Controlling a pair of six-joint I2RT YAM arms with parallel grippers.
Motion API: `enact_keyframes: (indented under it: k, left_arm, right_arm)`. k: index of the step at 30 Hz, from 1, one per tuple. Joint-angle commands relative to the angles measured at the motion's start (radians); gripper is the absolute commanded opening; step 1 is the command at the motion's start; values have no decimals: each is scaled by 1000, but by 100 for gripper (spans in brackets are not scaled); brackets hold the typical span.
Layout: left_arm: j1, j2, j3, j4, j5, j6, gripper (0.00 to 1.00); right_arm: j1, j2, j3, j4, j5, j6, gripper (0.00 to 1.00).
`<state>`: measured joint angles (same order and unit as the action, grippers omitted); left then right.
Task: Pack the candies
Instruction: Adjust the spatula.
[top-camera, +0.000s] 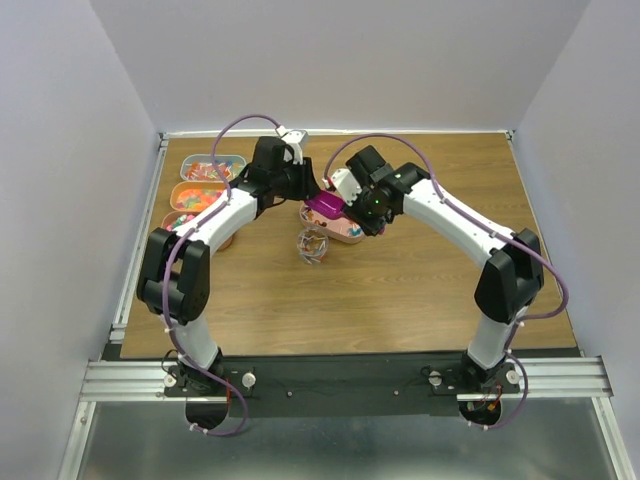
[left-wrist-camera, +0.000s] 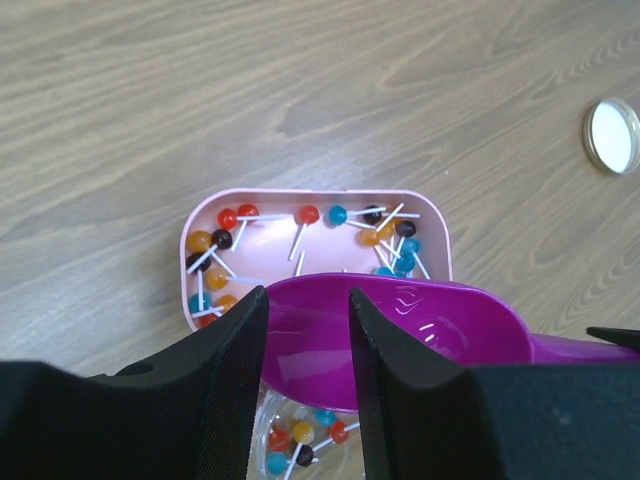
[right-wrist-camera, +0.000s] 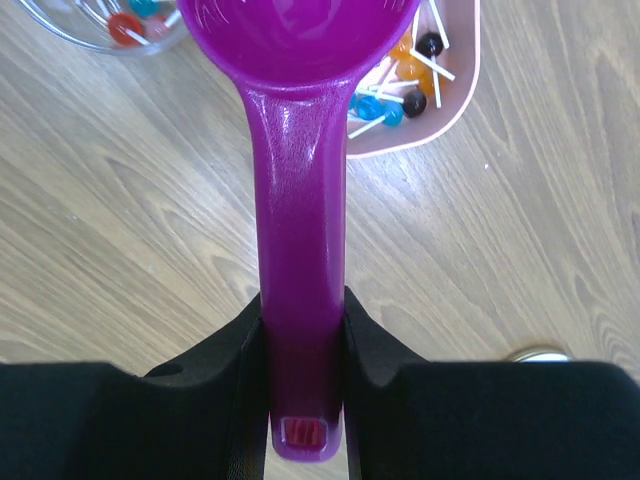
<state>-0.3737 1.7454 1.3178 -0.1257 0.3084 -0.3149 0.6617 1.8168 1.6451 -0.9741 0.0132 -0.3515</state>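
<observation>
The candies are small lollipops on white sticks. Many lie in a pink tray (left-wrist-camera: 320, 197), mostly along its far wall (left-wrist-camera: 300, 215), and a few sit in a clear jar (left-wrist-camera: 300, 435) just in front of it. My right gripper (right-wrist-camera: 303, 300) is shut on the handle of the magenta scoop (right-wrist-camera: 300, 150). The empty scoop bowl (left-wrist-camera: 440, 325) hangs over the jar and the tray's near edge. Above the scoop bowl, my left gripper (left-wrist-camera: 307, 295) is open, with nothing between its fingers. From the top view, both grippers meet at mid-table over the pink tray.
Three oval trays of candies (top-camera: 200, 195) stand in a column at the table's left edge, beside my left arm. A round cream lid (left-wrist-camera: 612, 135) lies on the wood to the right of the pink tray.
</observation>
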Motion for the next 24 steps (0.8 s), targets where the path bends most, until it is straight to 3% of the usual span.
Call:
enact_keyframes:
  k: [1, 14, 24]
  left_arm:
    - [-7, 35, 26, -40, 29, 10, 45]
    - [-8, 59, 43, -57, 46, 16, 44]
    - [50, 11, 38, -43, -67, 33, 47]
  right_arm:
    - [-5, -76, -21, 74, -55, 2, 1]
    - [-13, -206, -120, 270, -59, 17, 1]
    - [-33, -146, -133, 154, -19, -32, 1]
